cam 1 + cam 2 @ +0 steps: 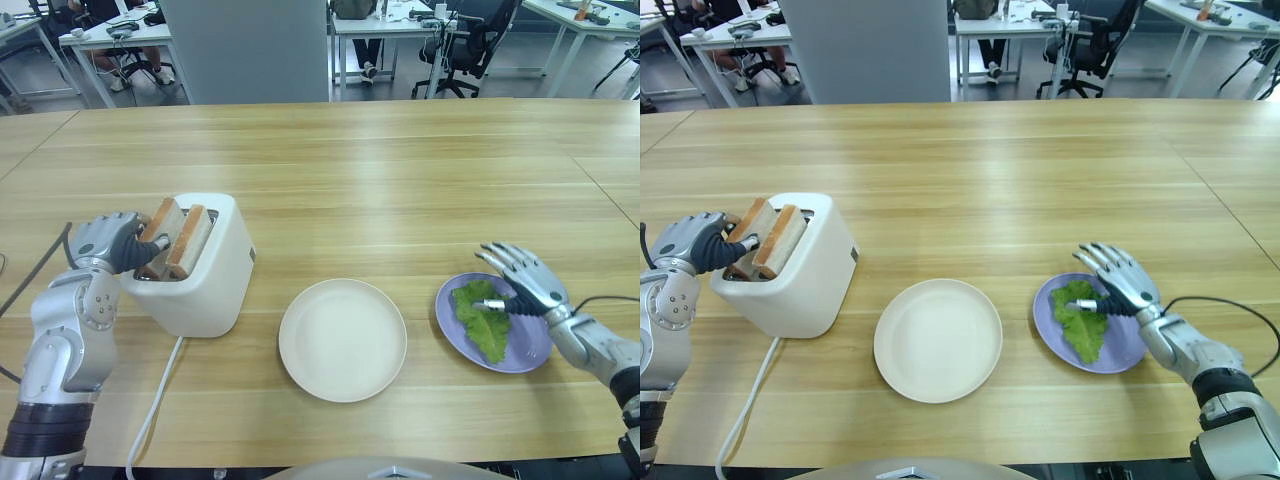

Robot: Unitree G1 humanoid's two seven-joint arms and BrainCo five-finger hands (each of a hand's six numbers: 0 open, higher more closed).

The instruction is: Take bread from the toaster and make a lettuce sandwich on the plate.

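Drawing the left slice (162, 222) of bread out of the toaster (212, 290), by the look of it, with the left hand (105, 240) curled round the slice's upper edge from the outer side. Best lifted straight up along the slot, not tipped sideways, so as not to drag the toaster or knock the right slice (190, 240) standing just beside it. Keep the pinch firm but light, given a stiff, crumbly slice. Once clear of the slot, carry across to the white plate (343, 340) near the toaster's right side and lay flat around the middle, ready for the leaf on top. Mind the cord (150, 420) trailing from the toaster toward the table's (350, 170) near edge.

Right hand (525, 278) held over the purple plate (530, 352) at the far right, fingers spread wide and gripping nothing, one tip perhaps touching the lettuce (480, 320); cannot tell for sure. No call to close on the leaf before laying bread on the white plate.

Both slices standing tall out of the slots, leaning a little, pale crumb with a tan crust, dry-looking. Lettuce lying flat on the purple plate, green, crinkled, limp, likely to fold if lifted by one edge. White plate bare, between toaster and purple plate, touching neither.
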